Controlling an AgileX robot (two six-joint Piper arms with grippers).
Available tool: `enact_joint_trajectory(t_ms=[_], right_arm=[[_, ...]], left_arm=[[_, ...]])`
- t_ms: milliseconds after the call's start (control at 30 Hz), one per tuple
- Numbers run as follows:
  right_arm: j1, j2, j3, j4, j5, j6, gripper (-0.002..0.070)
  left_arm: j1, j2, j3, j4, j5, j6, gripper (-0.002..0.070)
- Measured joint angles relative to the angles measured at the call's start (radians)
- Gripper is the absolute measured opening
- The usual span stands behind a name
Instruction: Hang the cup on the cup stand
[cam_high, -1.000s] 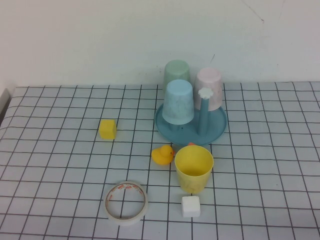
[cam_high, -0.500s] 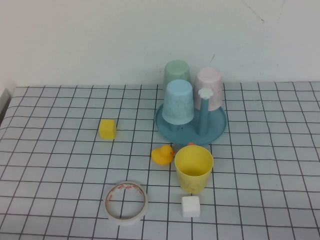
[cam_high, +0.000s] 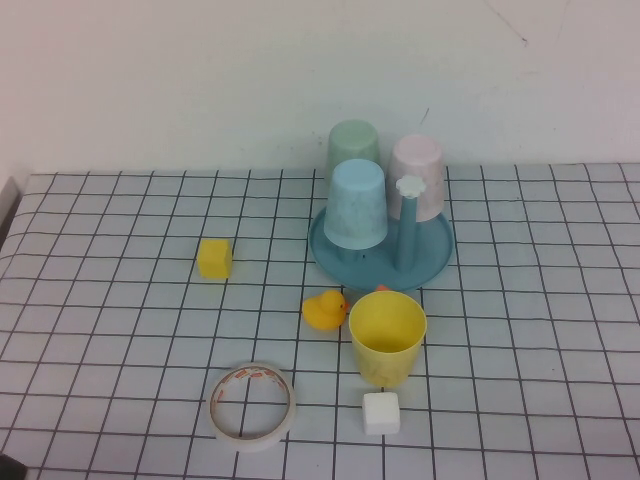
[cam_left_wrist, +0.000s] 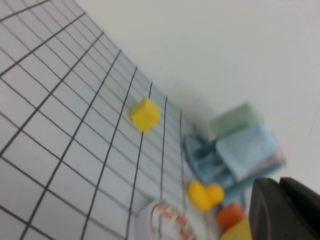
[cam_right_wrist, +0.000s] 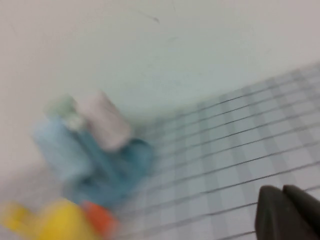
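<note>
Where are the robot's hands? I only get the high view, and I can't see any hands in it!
Observer: The left gripper shows in the left wrist view. It is shut and holds nothing.
Operator: And the other one?
Observer: The right gripper shows in the right wrist view, shut and empty too, pointing to the right of the cup stand.
Operator: What's the orange bit peeking out behind the yellow cup?
Observer: The left wrist view shows it better: a small orange block, right beside the duck.
</note>
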Motion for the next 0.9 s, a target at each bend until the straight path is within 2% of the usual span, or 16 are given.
enact_joint_trajectory(t_ms=[100, 167, 267, 467, 633, 767, 900], right_arm=[[0.000, 0.000, 0.000, 0.320, -0.007, 0.099, -0.0001], [0.000, 0.000, 0.000, 0.471, -0.013, 0.127, -0.0001], [0.000, 0.000, 0.000, 0.580, -0.029, 0.135, -0.0001], [0.000, 0.000, 0.000, 0.623, -0.059, 0.090, -0.0001], [0.000, 0.000, 0.000, 0.626, -0.029, 0.026, -0.0001], [0.000, 0.000, 0.000, 0.626, 0.064, -0.015, -0.0001], [0.000, 0.000, 0.000, 0.621, 0.157, -0.024, -0.0001]], left_arm=[[0.000, 0.000, -0.041, -0.008, 0.106, 0.200, -0.0002], [0.000, 0.008, -0.096, -0.008, 0.176, 0.310, -0.0002], [0.000, 0.085, -0.190, 0.019, 0.273, 0.404, -0.0002], [0.000, 0.360, -0.380, 0.125, 0.494, 0.586, -0.0001], [0.000, 0.586, -0.582, 0.234, 0.607, 0.693, -0.0001], [-0.019, 0.751, -0.751, 0.347, 0.659, 0.710, -0.0001], [-0.091, 0.886, -0.879, 0.421, 0.698, 0.690, -0.0001]])
